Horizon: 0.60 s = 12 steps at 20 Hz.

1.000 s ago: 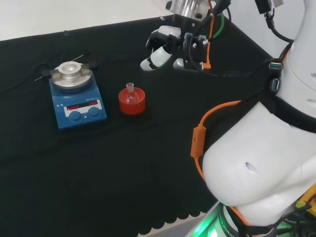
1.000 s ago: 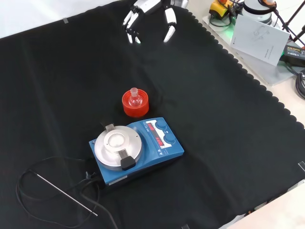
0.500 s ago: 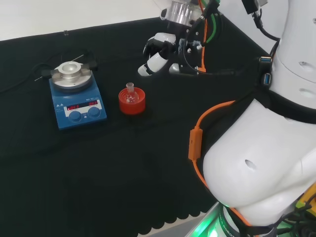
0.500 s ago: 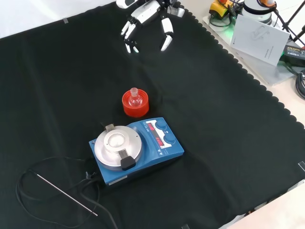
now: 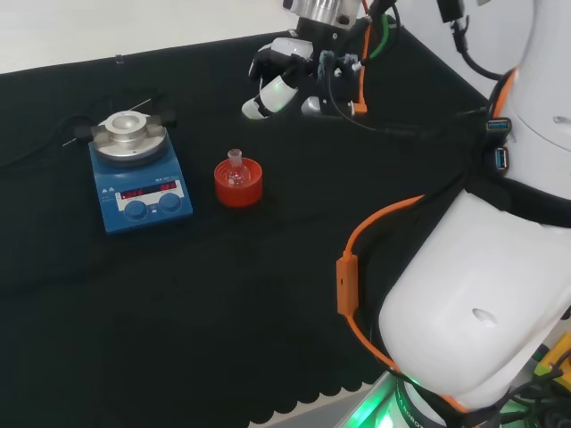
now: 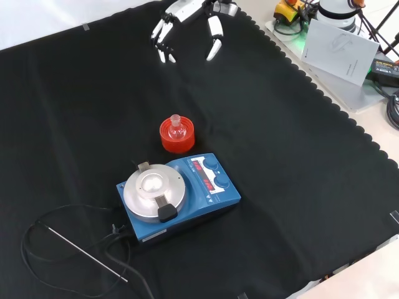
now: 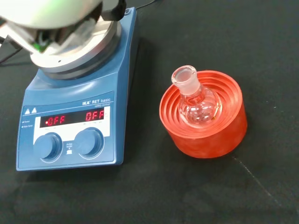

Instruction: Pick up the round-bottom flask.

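A small clear round-bottom flask [image 5: 235, 168] [image 6: 176, 125] [image 7: 195, 100] sits upright in a red ribbed ring stand [image 5: 239, 184] [image 6: 176, 138] [image 7: 204, 121] near the middle of the cloth. The black and white hand [image 5: 278, 83] [image 6: 187, 18] hangs in the air, up and to the right of the flask in the head view, far behind it in the front view. Its fingers [image 6: 162, 38] are spread and relaxed and hold nothing. A wide gap of bare cloth lies between hand and flask.
A blue stirrer plate with a round metal top [image 5: 136, 169] [image 6: 176, 194] [image 7: 77, 102] stands close beside the red stand. A thin metal rod and black cable [image 6: 75, 249] lie next to the plate. The arm's white links [image 5: 482, 294] take up the head view's right.
The hand has moved a little to the left in both views, at about the same height. The flask, stand and plate have stayed put.
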{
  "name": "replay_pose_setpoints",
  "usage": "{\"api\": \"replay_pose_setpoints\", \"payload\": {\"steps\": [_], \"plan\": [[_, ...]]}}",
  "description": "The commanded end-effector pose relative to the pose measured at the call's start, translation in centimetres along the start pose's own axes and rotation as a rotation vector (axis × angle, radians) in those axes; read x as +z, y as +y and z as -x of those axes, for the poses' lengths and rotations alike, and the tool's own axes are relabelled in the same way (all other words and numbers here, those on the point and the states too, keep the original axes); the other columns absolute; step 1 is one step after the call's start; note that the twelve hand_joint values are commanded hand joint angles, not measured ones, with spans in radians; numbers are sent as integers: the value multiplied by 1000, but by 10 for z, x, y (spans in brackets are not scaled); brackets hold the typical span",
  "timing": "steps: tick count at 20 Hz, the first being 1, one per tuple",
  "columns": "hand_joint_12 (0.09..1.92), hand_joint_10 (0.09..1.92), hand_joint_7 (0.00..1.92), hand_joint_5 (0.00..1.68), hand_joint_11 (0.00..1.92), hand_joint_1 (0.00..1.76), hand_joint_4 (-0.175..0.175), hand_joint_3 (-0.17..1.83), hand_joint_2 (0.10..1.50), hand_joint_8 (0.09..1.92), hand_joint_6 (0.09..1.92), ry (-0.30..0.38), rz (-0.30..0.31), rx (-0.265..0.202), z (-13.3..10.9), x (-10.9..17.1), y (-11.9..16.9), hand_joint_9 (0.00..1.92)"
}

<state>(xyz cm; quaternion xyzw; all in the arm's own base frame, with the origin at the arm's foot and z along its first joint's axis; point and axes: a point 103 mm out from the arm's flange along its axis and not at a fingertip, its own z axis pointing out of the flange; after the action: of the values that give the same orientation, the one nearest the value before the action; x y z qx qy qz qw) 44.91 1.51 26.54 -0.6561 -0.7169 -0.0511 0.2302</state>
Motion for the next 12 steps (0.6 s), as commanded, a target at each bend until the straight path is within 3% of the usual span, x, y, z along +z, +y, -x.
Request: {"api": "replay_pose_setpoints", "payload": {"steps": [1,12], "plan": [[1468,939,655,248,297,887,-161,859,381,967,838,59,-52,-35,25,31,47,661],[1460,948,688,268,336,891,-170,861,381,983,851,98,-41,-4,33,37,74,687]]}}
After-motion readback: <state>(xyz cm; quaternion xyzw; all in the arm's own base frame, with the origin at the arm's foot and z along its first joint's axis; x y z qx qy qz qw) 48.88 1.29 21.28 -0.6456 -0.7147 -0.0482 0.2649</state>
